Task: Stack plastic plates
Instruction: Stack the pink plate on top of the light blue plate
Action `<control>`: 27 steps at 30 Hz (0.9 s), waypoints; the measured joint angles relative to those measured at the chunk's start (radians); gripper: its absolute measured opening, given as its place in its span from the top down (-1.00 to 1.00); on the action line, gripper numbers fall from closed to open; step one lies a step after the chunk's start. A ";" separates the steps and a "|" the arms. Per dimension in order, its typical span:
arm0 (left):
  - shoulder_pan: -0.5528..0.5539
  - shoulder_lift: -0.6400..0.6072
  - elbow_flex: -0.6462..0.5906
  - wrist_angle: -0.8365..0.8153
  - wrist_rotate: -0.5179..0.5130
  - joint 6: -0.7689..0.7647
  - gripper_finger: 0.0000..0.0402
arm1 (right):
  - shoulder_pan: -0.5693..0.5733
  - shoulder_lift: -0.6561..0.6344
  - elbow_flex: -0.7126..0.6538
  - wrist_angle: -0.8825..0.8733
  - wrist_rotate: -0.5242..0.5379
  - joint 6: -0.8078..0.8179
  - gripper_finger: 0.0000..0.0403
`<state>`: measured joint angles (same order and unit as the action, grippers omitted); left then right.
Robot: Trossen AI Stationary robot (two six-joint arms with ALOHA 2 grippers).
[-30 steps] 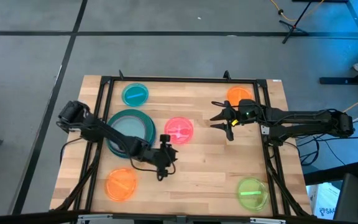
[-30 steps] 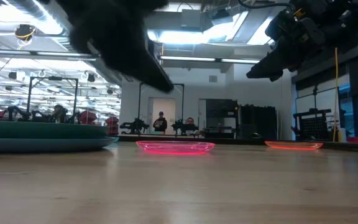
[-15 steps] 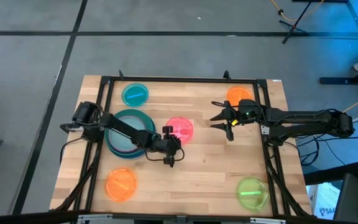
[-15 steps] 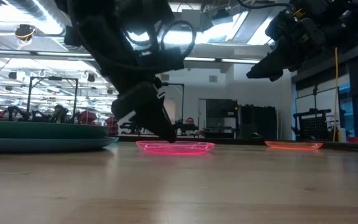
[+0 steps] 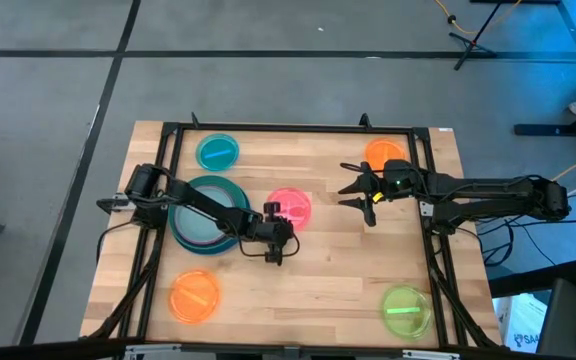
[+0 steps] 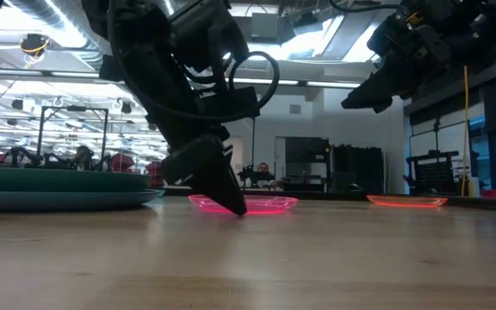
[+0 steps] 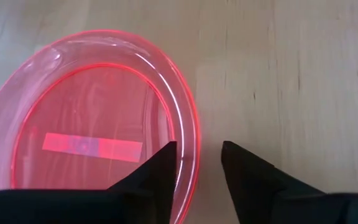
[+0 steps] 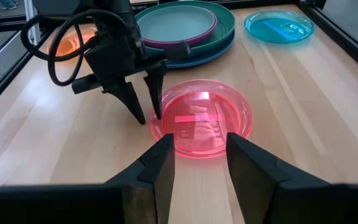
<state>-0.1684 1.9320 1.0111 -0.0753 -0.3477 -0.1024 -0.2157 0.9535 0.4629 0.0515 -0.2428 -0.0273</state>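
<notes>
My left gripper (image 8: 143,106) has come down since a second ago; its parted fingers now straddle the rim of the pink plate (image 5: 288,210), mid-table beside the big stacked plates (image 5: 208,212). My right gripper (image 5: 351,186) is unmoved, hovering with fingers apart near the orange plate (image 5: 383,152).

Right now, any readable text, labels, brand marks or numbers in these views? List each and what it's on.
None readable.
The pink plate shows a pale rectangular patch, bare of lettering.
The lime green plate shows a similar bright strip, too small to read.
The left gripper and right gripper show no markings.
</notes>
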 joint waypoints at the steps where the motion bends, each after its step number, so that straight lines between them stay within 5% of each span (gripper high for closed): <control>1: -0.001 0.001 0.000 0.000 0.001 0.000 0.43 | 0.000 0.000 0.000 -0.001 0.000 0.000 0.31; 11: -0.007 0.002 -0.001 -0.003 -0.004 0.003 0.96 | 0.000 0.000 0.000 0.000 0.000 0.000 0.31; 27: -0.090 -0.108 0.020 -0.056 -0.063 0.000 0.98 | -0.001 0.000 0.000 -0.037 0.022 -0.004 0.31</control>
<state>-0.2581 1.8242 1.0309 -0.1313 -0.4110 -0.1025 -0.2165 0.9535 0.4629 0.0140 -0.2210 -0.0313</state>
